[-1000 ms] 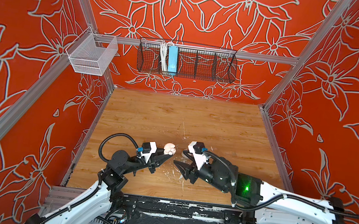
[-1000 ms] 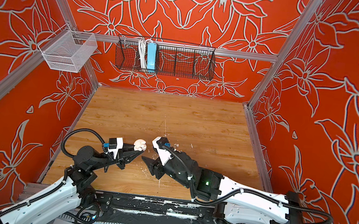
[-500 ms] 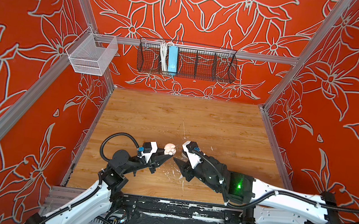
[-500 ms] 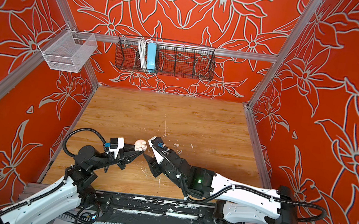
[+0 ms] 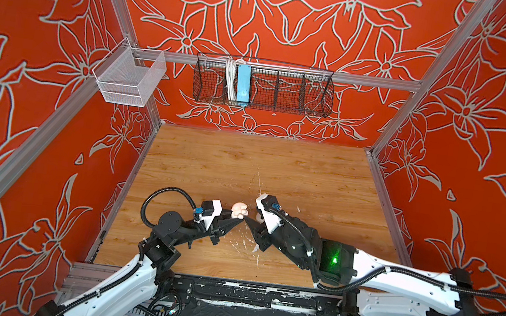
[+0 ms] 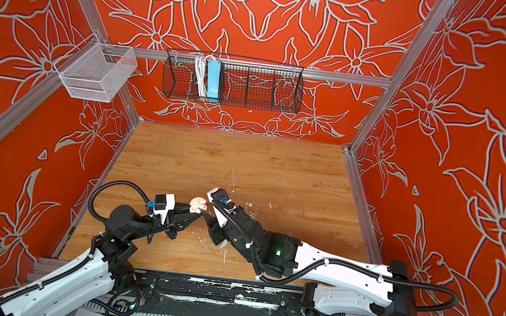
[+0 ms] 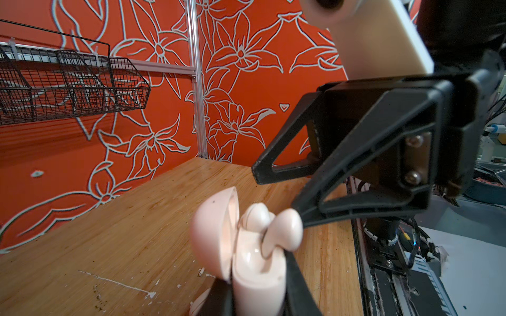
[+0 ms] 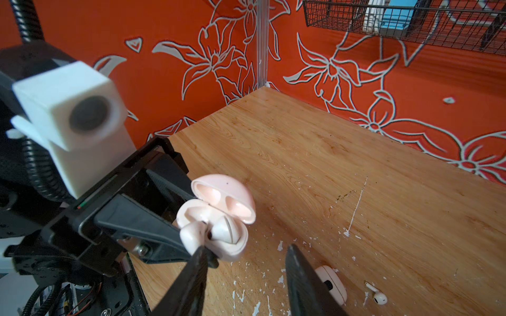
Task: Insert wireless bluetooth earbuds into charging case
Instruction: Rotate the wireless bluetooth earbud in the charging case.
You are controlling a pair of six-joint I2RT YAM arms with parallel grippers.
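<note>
My left gripper point(image 7: 254, 279) is shut on a pink charging case point(image 7: 257, 273), held above the table with its lid open. Two pale pink earbuds sit in it. One earbud point(image 7: 257, 216) lies deep, while the other earbud point(image 7: 284, 227) sticks up out of its socket. My right gripper point(image 8: 246, 247) is open right beside the case point(image 8: 219, 216), one fingertip point(image 8: 201, 253) touching the raised earbud point(image 8: 191, 235). Nothing lies between its fingers. Both top views show the case point(image 5: 239, 210) point(image 6: 197, 204) between the two grippers. A loose white earbud point(image 8: 379, 296) lies on the table.
A closed white case point(image 8: 332, 281) lies on the wooden table point(image 5: 276, 168) beside the loose earbud, among white paint flecks. On the back wall hangs a black wire basket point(image 5: 263, 85), and a white mesh basket point(image 5: 129, 77) hangs at the left corner.
My right gripper has moved left up to the held case and its jaws have narrowed. The left arm and the case have stayed put.
</note>
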